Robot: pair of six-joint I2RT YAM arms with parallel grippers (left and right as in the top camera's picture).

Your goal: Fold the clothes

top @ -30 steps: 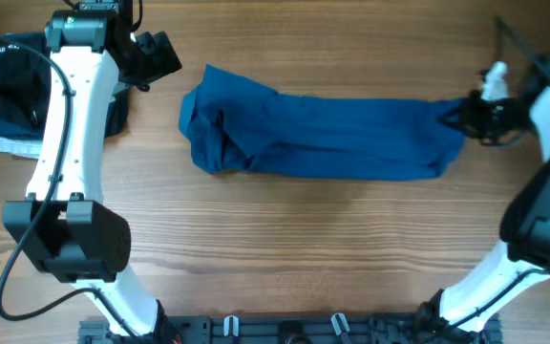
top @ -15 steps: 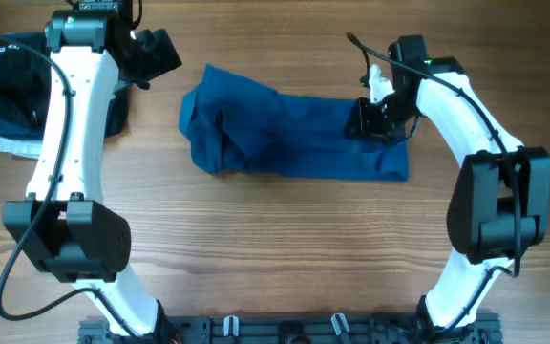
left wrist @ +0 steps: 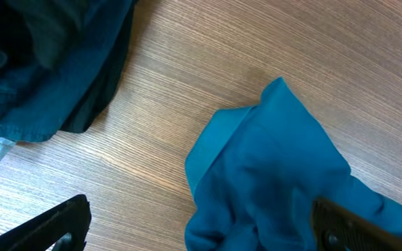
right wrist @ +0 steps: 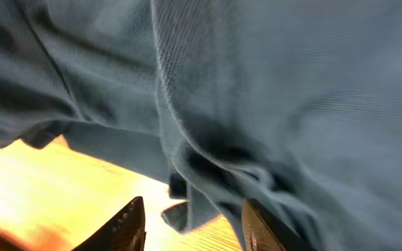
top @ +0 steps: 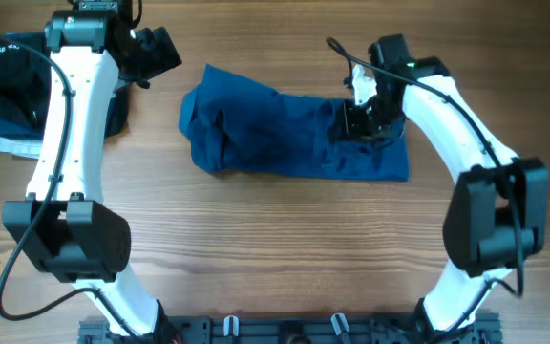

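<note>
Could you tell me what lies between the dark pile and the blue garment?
Bare table separates the dark pile from the blue garment, per left wrist view.

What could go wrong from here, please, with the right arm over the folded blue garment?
1. In the wrist view, fabric sits bunched between the fingers of the right gripper. If it pulls away, it could snag the blue garment and drag the fold open.
2. The garment's left end lies crumpled, with the open left gripper not touching it, so the finished fold may come out lumpy and uneven.
</note>
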